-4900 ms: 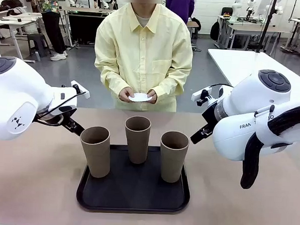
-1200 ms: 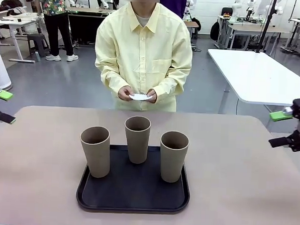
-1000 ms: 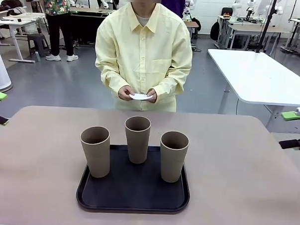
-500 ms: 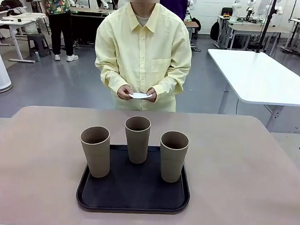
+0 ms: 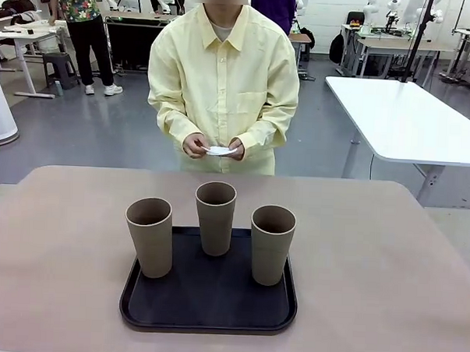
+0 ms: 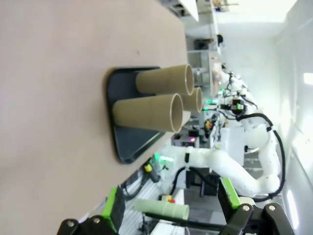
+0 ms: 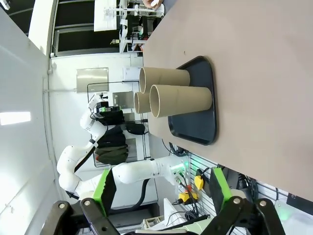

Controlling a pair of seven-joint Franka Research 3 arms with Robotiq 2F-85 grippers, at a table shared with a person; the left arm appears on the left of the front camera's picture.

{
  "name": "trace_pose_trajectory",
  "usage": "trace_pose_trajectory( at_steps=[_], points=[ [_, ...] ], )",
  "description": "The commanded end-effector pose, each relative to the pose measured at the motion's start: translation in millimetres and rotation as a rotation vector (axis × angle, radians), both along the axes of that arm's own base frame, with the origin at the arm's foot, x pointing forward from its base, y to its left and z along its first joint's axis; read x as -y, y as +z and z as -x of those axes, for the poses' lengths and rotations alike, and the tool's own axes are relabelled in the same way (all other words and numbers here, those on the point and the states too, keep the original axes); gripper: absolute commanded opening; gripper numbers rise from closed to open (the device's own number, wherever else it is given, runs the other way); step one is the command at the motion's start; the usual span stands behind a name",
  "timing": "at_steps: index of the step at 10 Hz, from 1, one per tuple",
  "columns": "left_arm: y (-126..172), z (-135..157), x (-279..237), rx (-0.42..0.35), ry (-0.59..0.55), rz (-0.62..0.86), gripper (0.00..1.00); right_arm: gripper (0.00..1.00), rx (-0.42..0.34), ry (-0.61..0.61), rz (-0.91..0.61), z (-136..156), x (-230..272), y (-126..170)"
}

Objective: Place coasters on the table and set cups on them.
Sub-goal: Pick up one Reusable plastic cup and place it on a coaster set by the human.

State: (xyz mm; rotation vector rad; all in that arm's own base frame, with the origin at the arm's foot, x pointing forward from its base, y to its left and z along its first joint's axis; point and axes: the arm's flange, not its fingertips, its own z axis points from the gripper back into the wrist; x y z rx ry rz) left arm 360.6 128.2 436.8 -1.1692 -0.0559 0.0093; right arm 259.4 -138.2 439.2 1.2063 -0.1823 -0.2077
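Observation:
Three grey-brown cups (image 5: 149,236) (image 5: 215,218) (image 5: 272,244) stand upright on a black tray (image 5: 208,303) in the middle of the beige table (image 5: 372,260). Across the table a person holds the white coasters (image 5: 220,150) in both hands at waist height, above the far edge. My left gripper (image 6: 171,205) is open and empty, well off to the side of the cups (image 6: 146,111). My right gripper (image 7: 161,188) is also open and empty, off to the other side of the cups (image 7: 181,98). Both look along the tabletop at the tray.
A white table (image 5: 401,113) stands behind at the right. Bare tabletop lies on both sides of the tray and between the tray and the person. Another person stands far back at the left by other desks.
Both arms have drawn back outward to the picture's left and right edges. The cups and tray have not moved. The person still holds the coasters.

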Motion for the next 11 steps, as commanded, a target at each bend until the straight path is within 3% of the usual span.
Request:
trace_pose_trajectory(
  at_steps=[1, 11],
  points=[
    [-0.7, 0.2, 0.3, -0.001, -0.005, 0.006, 1.0, 1.0, -0.006, -0.011, -0.001, 0.1, 1.7, 0.0],
    [-0.7, 0.2, 0.3, -0.001, -0.005, 0.006, 1.0, 1.0, -0.006, -0.011, -0.001, 0.1, 1.7, 0.0]
  ],
)
